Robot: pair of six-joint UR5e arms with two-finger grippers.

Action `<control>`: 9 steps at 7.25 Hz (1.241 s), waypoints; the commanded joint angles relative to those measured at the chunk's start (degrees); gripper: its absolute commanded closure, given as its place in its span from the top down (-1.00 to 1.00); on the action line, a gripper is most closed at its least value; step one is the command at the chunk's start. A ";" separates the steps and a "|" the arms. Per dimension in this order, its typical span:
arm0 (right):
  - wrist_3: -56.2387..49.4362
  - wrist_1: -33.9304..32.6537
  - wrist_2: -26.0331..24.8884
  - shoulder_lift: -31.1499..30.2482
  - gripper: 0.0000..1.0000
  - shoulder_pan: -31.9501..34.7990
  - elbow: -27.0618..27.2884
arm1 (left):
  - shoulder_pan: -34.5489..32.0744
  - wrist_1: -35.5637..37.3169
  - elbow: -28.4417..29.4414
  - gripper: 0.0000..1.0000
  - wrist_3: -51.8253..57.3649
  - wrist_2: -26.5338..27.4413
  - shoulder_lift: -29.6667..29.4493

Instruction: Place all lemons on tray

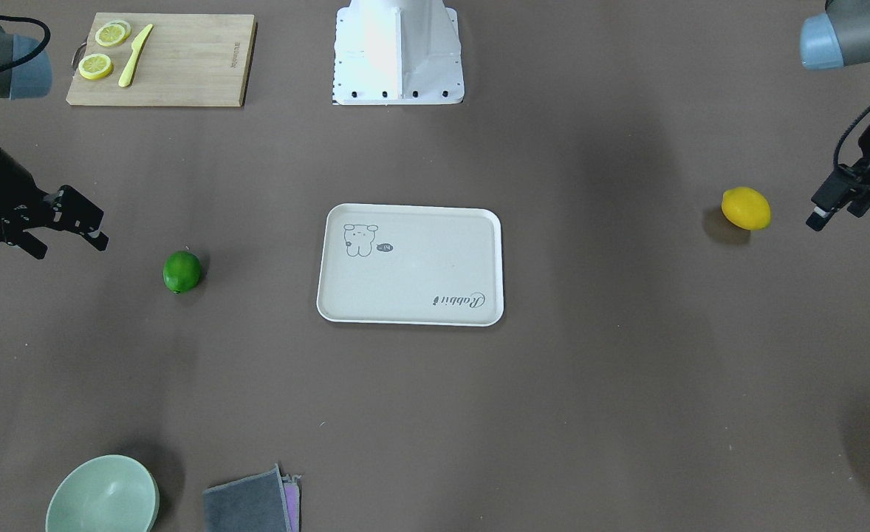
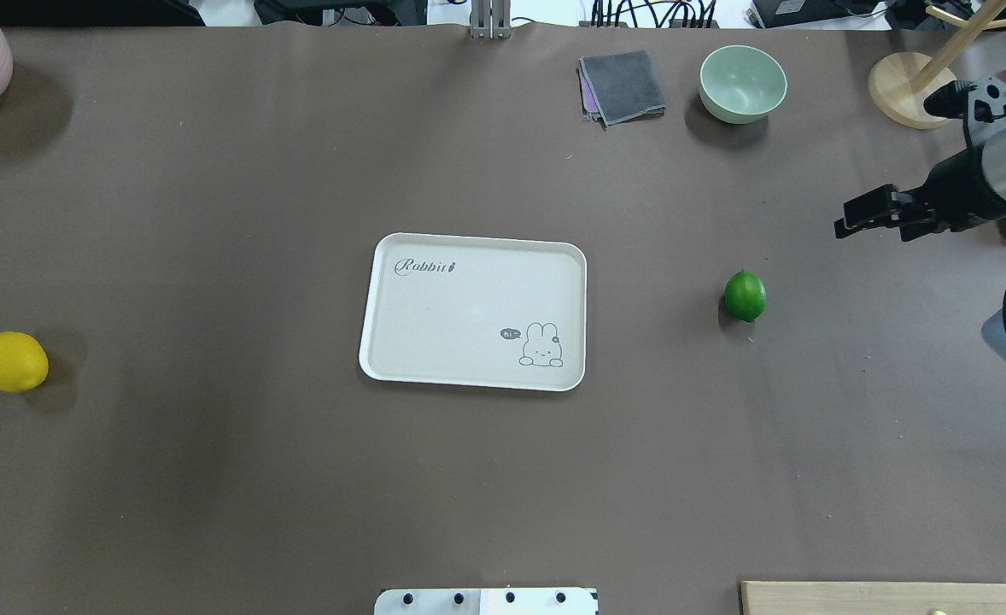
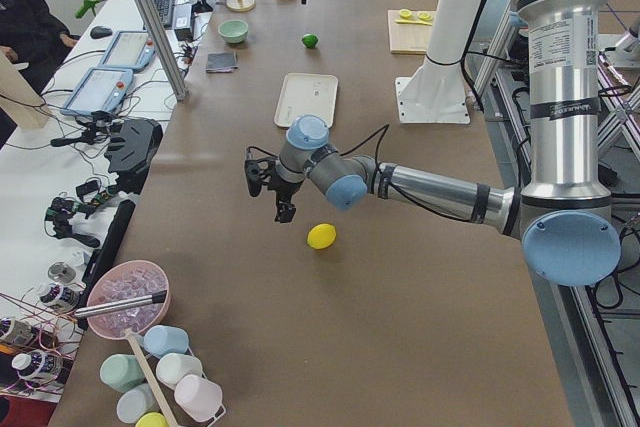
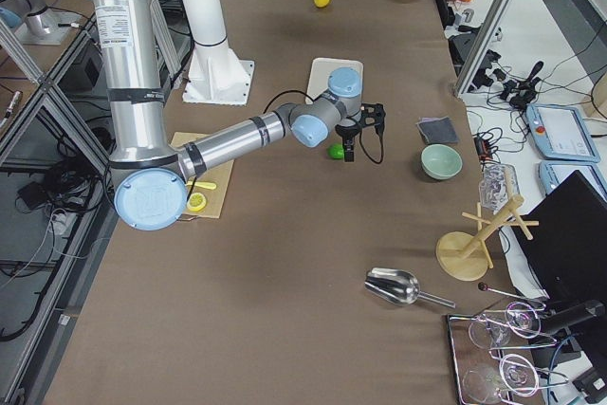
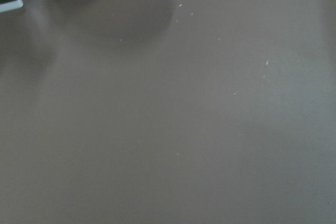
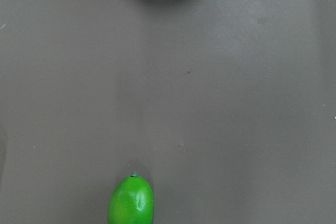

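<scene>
You'll find the cream-white tray (image 2: 460, 316) lying flat mid-table (image 2: 213, 470), with its rabbit drawing and grey script facing up. The glossy yellow lemon (image 2: 14, 361) sits far off to its left. The green lemon (image 2: 745, 295) rests to its right, closer, but not touching it.
</scene>
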 commanded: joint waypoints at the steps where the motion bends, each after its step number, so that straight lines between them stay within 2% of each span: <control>1: 3.44 0.05 -0.79 0.67 1.00 -1.81 0.25 | 9.43 -1.26 -3.57 0.94 -9.47 9.53 5.25; 3: 6.00 0.13 -3.86 0.67 1.00 -5.06 0.42 | 18.05 -1.62 -3.23 0.94 -16.94 17.44 5.70; 5: 6.54 0.05 -5.10 1.63 1.00 -6.56 -0.01 | 20.88 -1.62 -2.53 0.94 -17.41 21.05 6.92; 9: 8.39 -0.04 -6.77 2.87 1.00 -8.06 -0.28 | 22.73 -4.86 -0.16 0.94 -19.77 21.43 9.83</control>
